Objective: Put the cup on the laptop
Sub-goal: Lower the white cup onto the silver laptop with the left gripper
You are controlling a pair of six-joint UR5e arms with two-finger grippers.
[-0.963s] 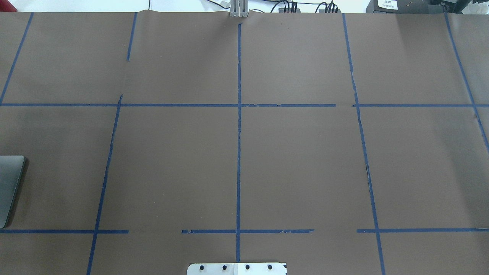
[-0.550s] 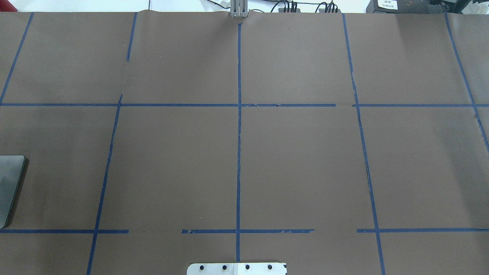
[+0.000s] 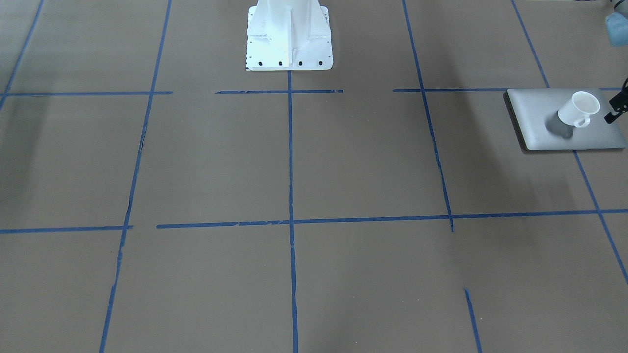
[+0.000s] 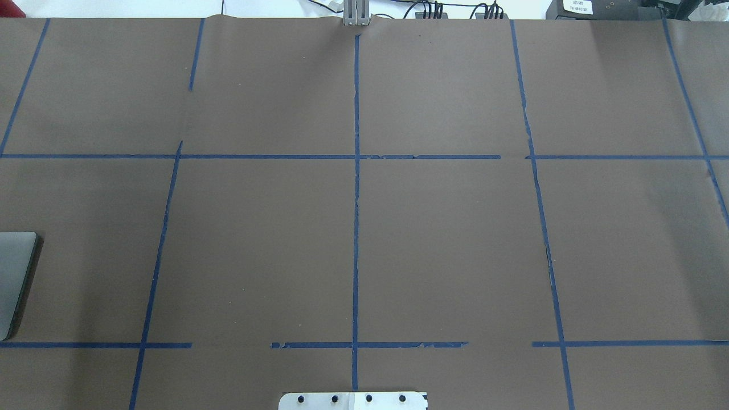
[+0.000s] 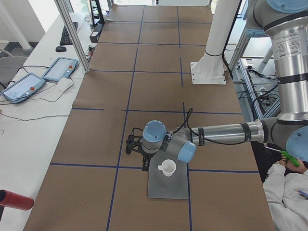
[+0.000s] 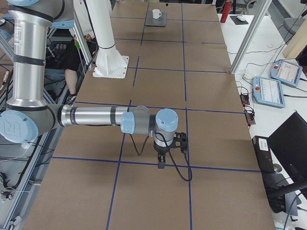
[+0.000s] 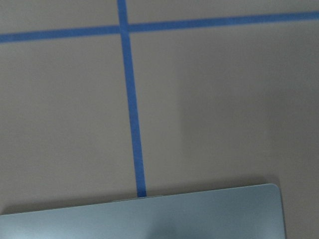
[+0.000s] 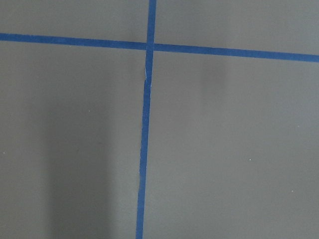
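The small white cup [image 3: 580,109] stands upright on the flat silver-grey laptop [image 3: 539,115], handle toward the front edge. Both lie at the table's end on my left side and also show in the exterior left view, cup [image 5: 167,167] on laptop [image 5: 166,188]. My left gripper [image 5: 136,158] hangs just beside the cup, apart from it. Only a black tip of it shows at the front view's right edge, so I cannot tell its state. The left wrist view shows the laptop's edge [image 7: 149,214]. My right gripper [image 6: 165,155] hovers over bare table; I cannot tell its state.
The table is covered in brown paper with blue tape lines. The white robot base [image 3: 288,44] stands at the middle of the near edge. A laptop corner [image 4: 11,273] shows at the overhead view's left edge. A red bottle [image 5: 14,199] and tablets [image 5: 60,69] lie on the side desk.
The laptop corner in the overhead view has turned lighter, as a shadow left it. Nothing else has visibly moved.
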